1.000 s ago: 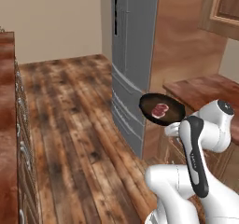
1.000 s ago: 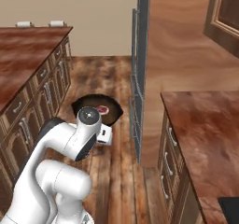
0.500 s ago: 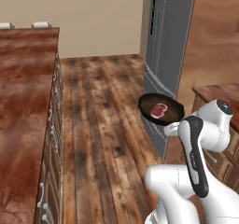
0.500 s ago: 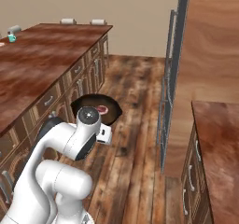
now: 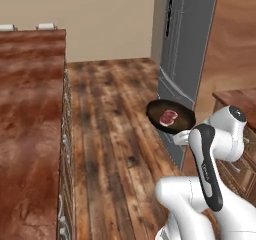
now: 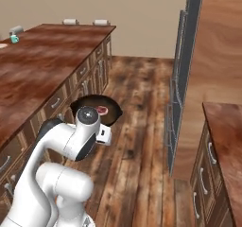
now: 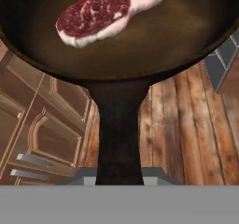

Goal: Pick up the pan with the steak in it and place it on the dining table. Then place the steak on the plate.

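Observation:
The black pan [image 5: 170,117] hangs level in the air over the wood floor, in front of my arm. My gripper [image 5: 181,137] is shut on its dark handle [image 7: 119,139], which runs straight down to the gripper [image 7: 119,178] in the hand view. In the pan [image 6: 97,109] [image 7: 140,41] lies the steak [image 5: 168,116] [image 6: 101,110] [image 7: 105,10], red with pale marbling. The dining table [image 5: 27,114] [image 6: 45,65] stretches along the left, with the pan just off its near side. A pale sliver at the frame's left edge by the teal cup [image 6: 14,38] could be the plate; too little shows to tell.
A tall grey fridge [image 5: 187,44] [image 6: 186,70] stands to the right of the pan. A wooden counter with drawers [image 6: 222,150] is at the lower right. Drawer fronts [image 6: 90,74] line the dining table's side. Cushioned stools [image 6: 70,21] sit at its far end. Open floor [image 5: 115,109] lies ahead.
The whole picture has swung as the base turned: the dining table fills more of the left and the fridge has slid right. The pan stays in my grip, steak still inside.

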Controlling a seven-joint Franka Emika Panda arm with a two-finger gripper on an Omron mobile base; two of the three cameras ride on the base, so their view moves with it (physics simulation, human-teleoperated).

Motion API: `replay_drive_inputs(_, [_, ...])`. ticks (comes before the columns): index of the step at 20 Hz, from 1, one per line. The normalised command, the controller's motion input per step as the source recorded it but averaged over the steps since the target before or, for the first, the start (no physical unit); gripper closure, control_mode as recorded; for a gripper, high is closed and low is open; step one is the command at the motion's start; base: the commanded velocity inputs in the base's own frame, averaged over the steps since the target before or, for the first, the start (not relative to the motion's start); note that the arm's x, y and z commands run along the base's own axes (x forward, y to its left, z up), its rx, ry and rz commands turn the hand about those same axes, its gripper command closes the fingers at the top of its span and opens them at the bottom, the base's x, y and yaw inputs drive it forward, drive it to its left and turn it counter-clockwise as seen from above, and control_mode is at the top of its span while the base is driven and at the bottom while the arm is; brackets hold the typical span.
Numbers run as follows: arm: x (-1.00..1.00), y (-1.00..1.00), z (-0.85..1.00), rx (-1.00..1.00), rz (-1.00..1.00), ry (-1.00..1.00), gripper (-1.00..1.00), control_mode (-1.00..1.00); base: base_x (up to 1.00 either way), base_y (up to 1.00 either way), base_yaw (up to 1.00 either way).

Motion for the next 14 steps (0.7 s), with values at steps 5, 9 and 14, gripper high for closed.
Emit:
replay_drive_inputs(5, [0.00,0.00,0.00,0.00,0.00,0.00,1.00,1.00,-0.02,0.58,-0.03])
replay_drive_inputs(9, [0.00,0.00,0.00,0.00,0.00,0.00,1.00,1.00,-0.06,0.39,0.00])
replay_drive_inputs(14, [0.00,0.00,0.00,0.00,0.00,0.00,1.00,1.00,0.72,0.26,-0.07])
